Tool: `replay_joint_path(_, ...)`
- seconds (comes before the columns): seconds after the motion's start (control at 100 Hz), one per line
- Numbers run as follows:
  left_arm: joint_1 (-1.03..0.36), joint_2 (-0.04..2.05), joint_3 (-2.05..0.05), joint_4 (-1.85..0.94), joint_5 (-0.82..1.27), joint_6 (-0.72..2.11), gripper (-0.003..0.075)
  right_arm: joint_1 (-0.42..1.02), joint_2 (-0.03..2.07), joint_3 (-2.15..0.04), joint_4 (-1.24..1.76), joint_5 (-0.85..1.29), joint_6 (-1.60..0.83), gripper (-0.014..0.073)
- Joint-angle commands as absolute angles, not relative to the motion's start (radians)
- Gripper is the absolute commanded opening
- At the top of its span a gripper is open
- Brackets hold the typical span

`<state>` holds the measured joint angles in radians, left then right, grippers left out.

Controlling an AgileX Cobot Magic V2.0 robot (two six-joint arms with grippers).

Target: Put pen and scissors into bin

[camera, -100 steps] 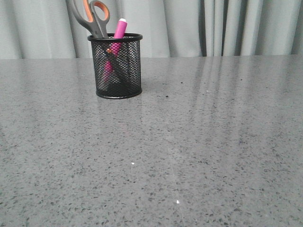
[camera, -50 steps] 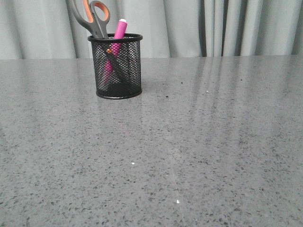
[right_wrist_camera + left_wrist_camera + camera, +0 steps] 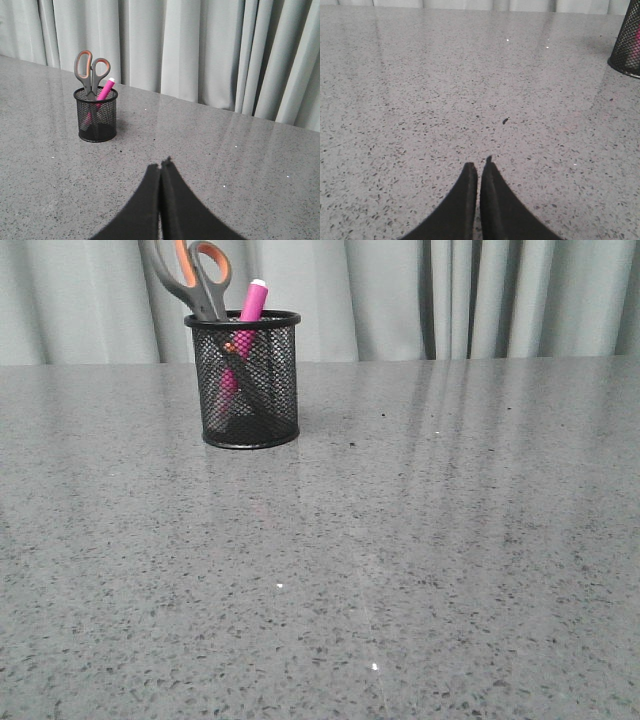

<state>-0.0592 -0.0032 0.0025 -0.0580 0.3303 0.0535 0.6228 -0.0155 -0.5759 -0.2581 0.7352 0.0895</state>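
The left gripper (image 3: 479,167) has its two black fingers (image 3: 465,200) pressed together, with only a thin line between them. It holds nothing. It sits above the bare grey speckled table (image 3: 445,90) and does not touch any of the things.

The right gripper (image 3: 161,165) looks the same. Its two fingers (image 3: 175,205) are closed tight against each other and nothing is caught between them. It is well apart from the bin (image 3: 96,115).

In the front view no arm shows at all. The bin (image 3: 247,380) stands upright on the table (image 3: 400,540), toward the far left side, near the grey curtain (image 3: 480,295).

The scissors (image 3: 192,275) are inside the bin with the blades pointing down. The grey and orange handles stick up over the rim and lean to the left.

The pen (image 3: 250,302) is inside the bin too. It leans to the right, and its white tip pokes up above the rim, just beside the scissors handles. Its pink body shows through the black mesh.

In the left wrist view only a lower part of the bin (image 3: 626,45) shows, off at one corner.
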Motion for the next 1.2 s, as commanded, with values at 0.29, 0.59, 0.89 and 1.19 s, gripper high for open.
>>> replay_joint_path(0.29, -0.058, -0.034, 0.045, -0.059, 0.274, 0.045, -0.0019, 0.593, -0.026, -0.473, -0.443, 0.575, 0.192, -0.007)
replay_joint_path(0.59, -0.058, -0.034, 0.045, -0.059, 0.274, 0.045, -0.0019, 0.301, 0.064, -0.092, -0.233, 0.121, 0.157, -0.007)
replay_joint_path(0.89, -0.058, -0.034, 0.045, -0.059, 0.274, 0.045, -0.0019, 0.098, 0.045, 0.026, -0.192, 0.089, 0.088, -0.007)
replay_joint_path(1.19, -0.058, -0.034, 0.045, -0.059, 0.277, 0.045, -0.0019, 0.083, -0.03, 0.026, -0.187, 0.288, 0.052, -0.007)
